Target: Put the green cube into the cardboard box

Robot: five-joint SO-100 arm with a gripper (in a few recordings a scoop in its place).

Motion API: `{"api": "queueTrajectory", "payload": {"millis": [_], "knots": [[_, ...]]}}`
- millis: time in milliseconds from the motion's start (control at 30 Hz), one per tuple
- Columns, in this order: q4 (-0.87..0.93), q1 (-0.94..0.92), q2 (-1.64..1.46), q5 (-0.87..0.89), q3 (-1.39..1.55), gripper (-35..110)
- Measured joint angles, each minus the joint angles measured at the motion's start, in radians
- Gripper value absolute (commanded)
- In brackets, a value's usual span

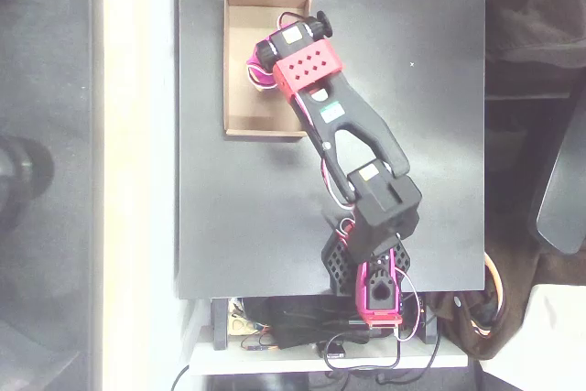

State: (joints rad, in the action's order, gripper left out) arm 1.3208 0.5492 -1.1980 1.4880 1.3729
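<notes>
In the overhead view a matte black table [430,135] takes up the middle, bare apart from 1 arm [352,125] and 1 box [240,61]. The box lies toward 11 o'clock on the table, its long side running 12 to 6, with a plain tan floor. The arm's base sits at the 6 o'clock edge, cables bunched below it; the arm reaches toward 11 o'clock. Its gripper [259,69], magenta under a red wrist block, hangs over the box's right half, and I cannot tell whether it is clenched or released. I cannot make out the cube. A pale strip runs at 9 o'clock, dark floor beyond.
</notes>
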Motion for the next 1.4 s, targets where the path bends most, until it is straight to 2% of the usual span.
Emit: {"api": "queueTrajectory", "payload": {"millis": [667, 967, 1400], "knots": [[-0.002, 0.0, 0.084, 0.0, -0.126, 15], [0.003, 0.038, 0.092, 0.0, -0.126, 31], [0.003, 0.035, 0.092, 0.0, -0.126, 32]]}}
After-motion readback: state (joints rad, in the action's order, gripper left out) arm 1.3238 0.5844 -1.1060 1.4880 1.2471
